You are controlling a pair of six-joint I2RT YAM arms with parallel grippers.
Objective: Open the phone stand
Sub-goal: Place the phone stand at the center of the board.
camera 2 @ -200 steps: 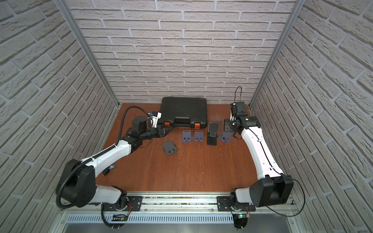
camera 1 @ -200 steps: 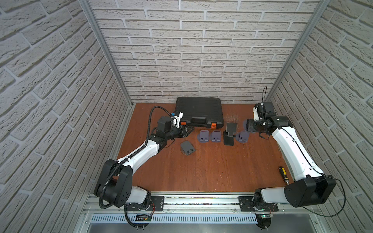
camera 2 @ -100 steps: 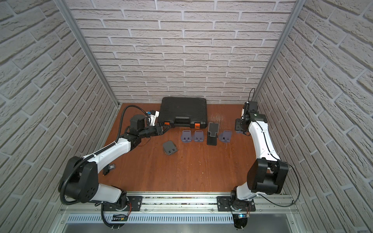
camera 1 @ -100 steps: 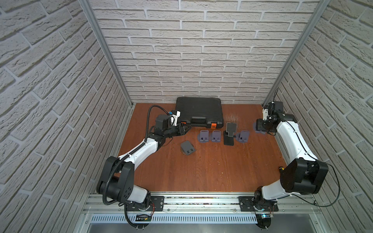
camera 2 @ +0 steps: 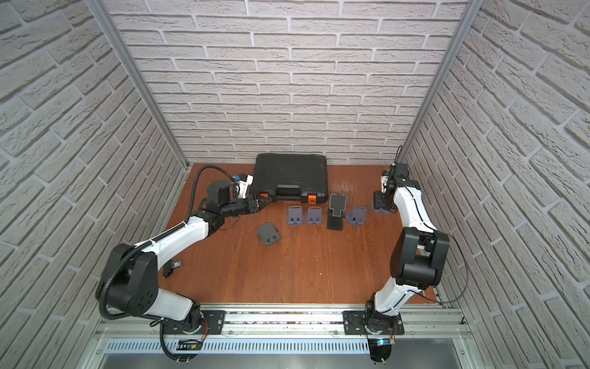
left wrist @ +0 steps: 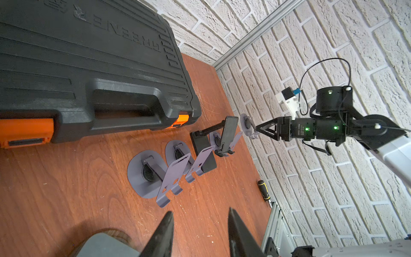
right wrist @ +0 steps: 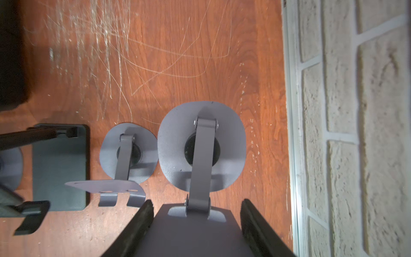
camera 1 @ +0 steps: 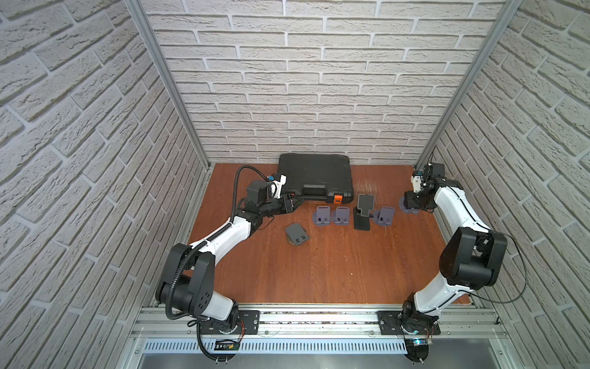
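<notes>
The right hand (right wrist: 196, 203) is at the far right of the table (camera 1: 319, 271), close to the right wall (right wrist: 355, 133). It holds the grey phone stand (right wrist: 229, 144) by its flat top plate. A black finger (right wrist: 140, 224) sits on each side of the plate, and the plate fills the gap between them. The fingers seem to touch the plate's edges, but the view is very close there, so I am not fully sure. The stand's round foot is in the air above the table. Its thin arm leans up from the foot to the plate, so the stand is open.

The left hand (left wrist: 200, 222) is at the far left, close to the near left corner of the black case (camera 1: 316, 179). Its fingers are partly apart and nothing is between them.

Between the two hands, three other grey stands (camera 1: 322, 216) and one black stand (camera 1: 363, 214) are open in a row. A folded grey stand (camera 1: 297, 235) lies flat on the table, nearer than the row and to its left.
</notes>
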